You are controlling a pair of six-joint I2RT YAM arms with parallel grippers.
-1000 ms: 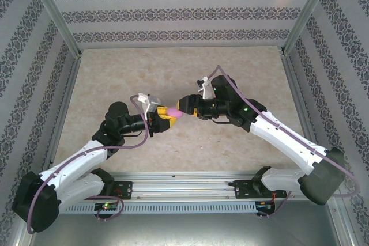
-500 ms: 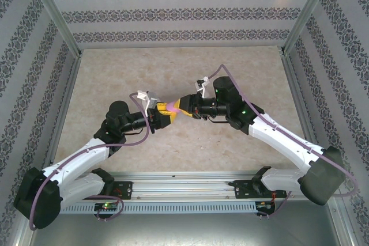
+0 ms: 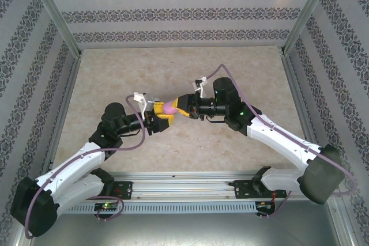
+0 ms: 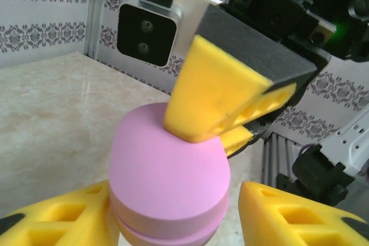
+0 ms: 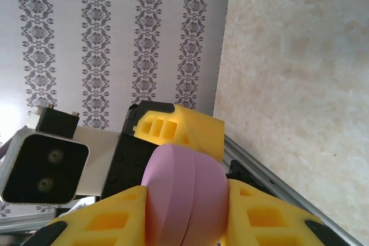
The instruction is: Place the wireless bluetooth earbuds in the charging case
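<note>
Since a second ago the grip has changed over. The right gripper [image 3: 181,108], wide then, now pinches the purple case [image 4: 167,165] across lid and base. The left gripper [image 3: 162,116] has slackened, its jaws wider than the case, with a gap beside one finger [image 4: 282,211]. The case hangs in mid-air between both grippers, above the middle of the table [image 3: 115,73], with its lid shut; whether earbuds lie inside cannot be told. For a clean handover, the left gripper should back straight away without brushing the case, while the right holds firm and level.
</note>
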